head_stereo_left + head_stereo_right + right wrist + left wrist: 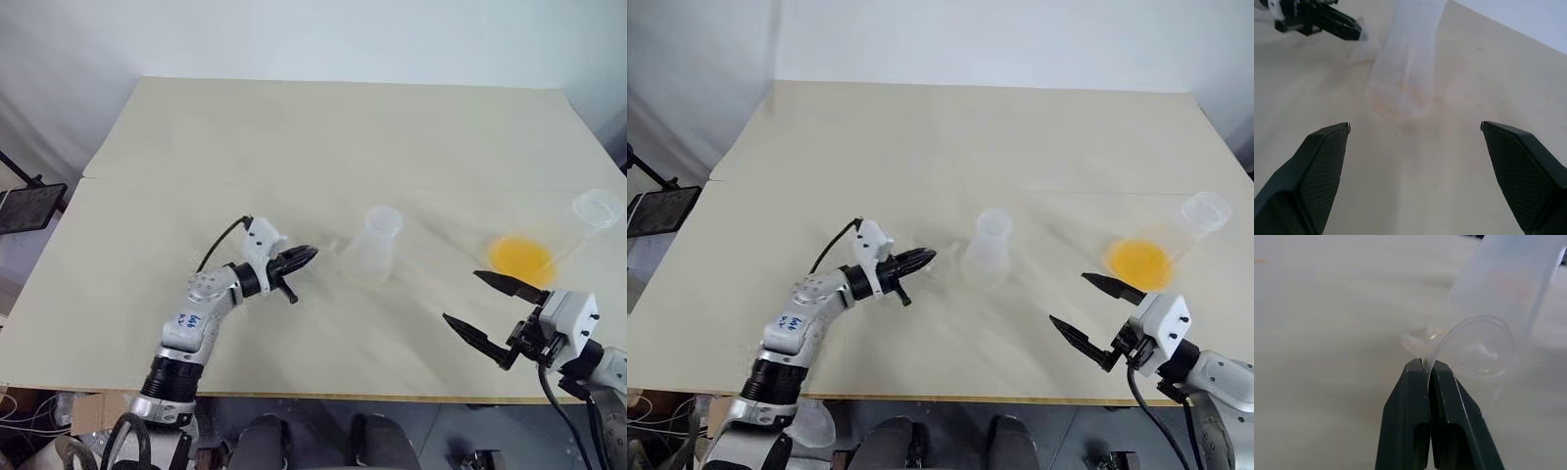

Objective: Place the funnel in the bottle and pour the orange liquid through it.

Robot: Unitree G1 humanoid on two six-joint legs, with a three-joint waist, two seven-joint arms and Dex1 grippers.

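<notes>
Left gripper (1426, 366) pinched on clear funnel (1476, 346) rim, just left of the bottle (374, 245).
Funnel: likely light, thin, slippery; rim-edge hold looks best. Right gripper (482, 305) spread wide, empty, near the orange liquid (521, 258) at right.

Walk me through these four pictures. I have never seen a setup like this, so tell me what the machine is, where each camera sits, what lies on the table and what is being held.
This is a humanoid robot with two arms, each ending in a two-fingered black gripper. Two pictures look down from its head; the other two look along each gripper from its wrist.

On the beige table stands a small clear flask-shaped bottle. Further right, a larger clear conical flask holds the orange liquid.

The left gripper is shut on the rim of a small clear plastic funnel, right beside the bottle. The right gripper is open and holds nothing.
</notes>
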